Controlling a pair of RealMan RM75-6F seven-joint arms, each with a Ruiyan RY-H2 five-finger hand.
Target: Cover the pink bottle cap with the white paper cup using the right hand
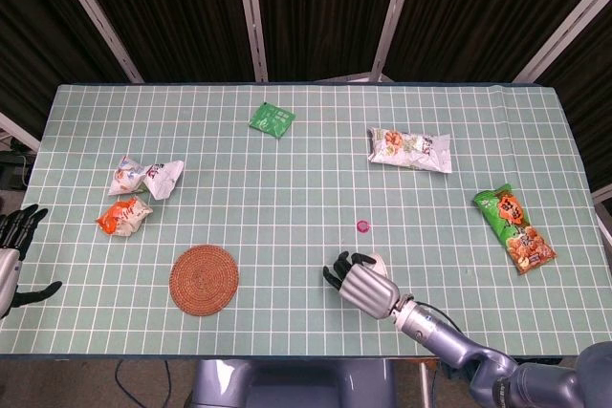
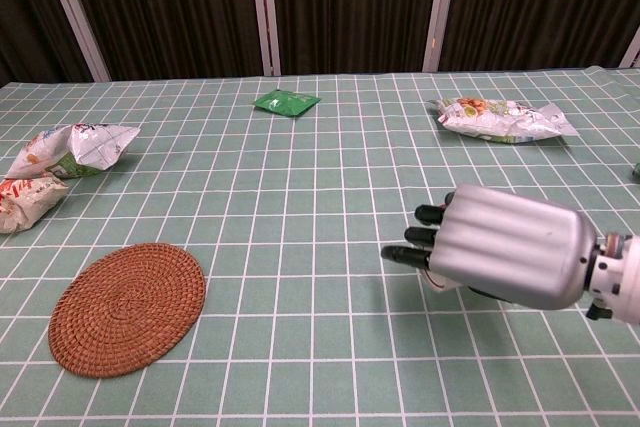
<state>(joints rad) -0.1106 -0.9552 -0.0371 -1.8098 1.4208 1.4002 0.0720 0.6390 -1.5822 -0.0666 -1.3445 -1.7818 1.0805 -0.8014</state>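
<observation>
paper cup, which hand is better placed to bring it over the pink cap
Right. The right hand is already curled around the cup, just short of the cap. The left hand sits off the table's far left edge.

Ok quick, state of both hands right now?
Right hand: fingers curled around the white paper cup, apparently gripping it.
Left hand: at the table's left edge, open, holding nothing.
</observation>
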